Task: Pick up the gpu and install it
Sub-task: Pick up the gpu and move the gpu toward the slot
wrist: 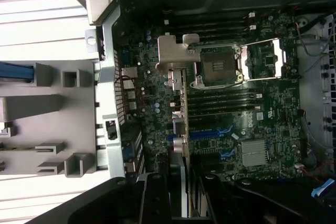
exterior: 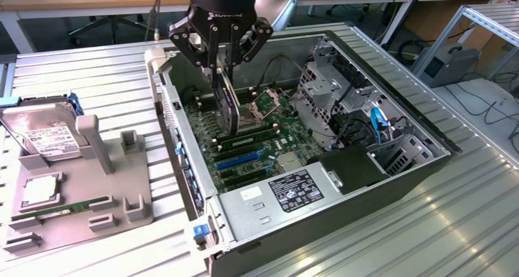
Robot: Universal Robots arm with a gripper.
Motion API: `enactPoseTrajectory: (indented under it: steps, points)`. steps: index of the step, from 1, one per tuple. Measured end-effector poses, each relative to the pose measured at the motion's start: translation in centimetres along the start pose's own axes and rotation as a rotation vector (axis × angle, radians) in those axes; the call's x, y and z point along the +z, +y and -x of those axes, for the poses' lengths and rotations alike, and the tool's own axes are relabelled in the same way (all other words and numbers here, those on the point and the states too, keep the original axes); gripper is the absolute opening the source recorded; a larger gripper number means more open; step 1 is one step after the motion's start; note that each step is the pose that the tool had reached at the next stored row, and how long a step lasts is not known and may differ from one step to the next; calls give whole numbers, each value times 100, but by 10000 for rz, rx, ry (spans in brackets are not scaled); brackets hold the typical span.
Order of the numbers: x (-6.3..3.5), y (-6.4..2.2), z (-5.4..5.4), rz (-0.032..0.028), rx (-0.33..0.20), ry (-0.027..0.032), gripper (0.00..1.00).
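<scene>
While the claw (exterior: 221, 63) is clenching the gpu (exterior: 230, 107) by its top, the card is hanging on edge just above the motherboard (exterior: 259, 146), silvery bracket (wrist: 173, 56) at its far end. I am judging that seating it well is asking for a square, slow approach over the motherboard's blue slots (exterior: 237, 160), clear of the cables (exterior: 284, 64) beyond the motherboard.
</scene>
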State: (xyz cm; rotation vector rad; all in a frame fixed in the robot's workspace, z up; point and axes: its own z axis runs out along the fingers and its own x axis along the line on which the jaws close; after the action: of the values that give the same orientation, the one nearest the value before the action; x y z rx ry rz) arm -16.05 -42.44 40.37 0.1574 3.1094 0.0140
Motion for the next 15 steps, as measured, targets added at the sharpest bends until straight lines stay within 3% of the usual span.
enactPoseTrajectory:
  steps: [15]
  points:
    - [69, 14, 147, 1, -1, 0, 27]
